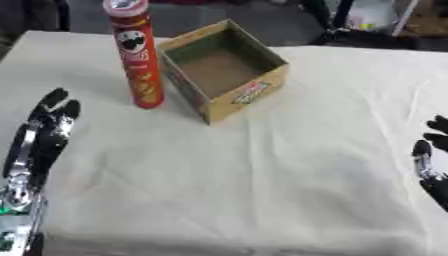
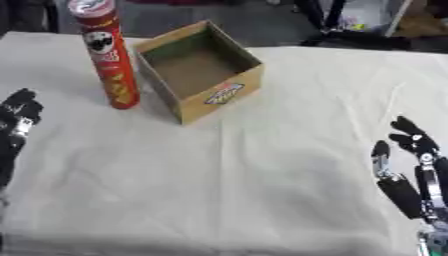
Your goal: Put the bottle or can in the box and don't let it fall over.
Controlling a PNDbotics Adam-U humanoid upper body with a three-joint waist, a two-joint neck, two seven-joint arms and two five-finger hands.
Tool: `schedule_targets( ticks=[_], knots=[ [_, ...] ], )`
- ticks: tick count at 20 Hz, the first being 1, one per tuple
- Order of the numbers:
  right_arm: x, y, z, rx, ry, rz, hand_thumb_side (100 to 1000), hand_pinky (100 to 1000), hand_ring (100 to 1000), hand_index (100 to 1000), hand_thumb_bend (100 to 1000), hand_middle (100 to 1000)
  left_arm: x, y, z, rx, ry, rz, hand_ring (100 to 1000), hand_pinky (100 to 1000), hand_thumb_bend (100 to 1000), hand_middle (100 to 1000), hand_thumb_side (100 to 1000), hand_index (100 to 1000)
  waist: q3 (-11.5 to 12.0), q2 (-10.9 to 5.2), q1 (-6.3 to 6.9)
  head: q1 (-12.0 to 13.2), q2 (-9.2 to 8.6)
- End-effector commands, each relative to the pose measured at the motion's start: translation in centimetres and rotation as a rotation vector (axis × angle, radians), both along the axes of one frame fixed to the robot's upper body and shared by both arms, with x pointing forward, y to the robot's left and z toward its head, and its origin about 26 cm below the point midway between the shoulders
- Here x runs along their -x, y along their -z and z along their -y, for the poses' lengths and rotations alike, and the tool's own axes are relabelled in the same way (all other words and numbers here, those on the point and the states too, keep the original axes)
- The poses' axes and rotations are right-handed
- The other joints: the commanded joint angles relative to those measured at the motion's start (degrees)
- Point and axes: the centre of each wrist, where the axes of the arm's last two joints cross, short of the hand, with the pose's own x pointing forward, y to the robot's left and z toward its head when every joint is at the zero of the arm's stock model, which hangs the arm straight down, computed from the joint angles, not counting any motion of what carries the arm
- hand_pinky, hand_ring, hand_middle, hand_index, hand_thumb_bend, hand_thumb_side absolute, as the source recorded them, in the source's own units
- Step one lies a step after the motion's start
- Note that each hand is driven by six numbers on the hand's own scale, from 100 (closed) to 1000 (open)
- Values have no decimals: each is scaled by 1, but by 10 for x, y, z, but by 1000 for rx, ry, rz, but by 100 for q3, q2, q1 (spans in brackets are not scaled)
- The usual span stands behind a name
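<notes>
A tall red can (image 1: 138, 55) with a face logo stands upright on the white cloth, just left of an open cardboard box (image 1: 225, 68). The box holds nothing and sits turned at an angle. My left hand (image 1: 48, 131) moves open at the left edge, fingers pointing up, well below and left of the can. My right hand (image 2: 409, 172) rests open near the lower right corner, fingers straight, far from the box.
The table (image 1: 262, 175) is covered by a wrinkled white cloth. Dark stands and a chair base (image 1: 350, 25) lie on the floor beyond the far edge.
</notes>
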Motion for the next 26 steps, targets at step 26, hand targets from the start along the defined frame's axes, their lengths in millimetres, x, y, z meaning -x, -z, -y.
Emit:
schedule_targets(
  ticks=[26],
  knots=[
    [-5,-4,-6,-6,-62,1,731,841,817,959,100,857,-141,-60,24,-311,-93,-109,883,903,516,907,687,961,-350,-85,24,146,32]
  ],
)
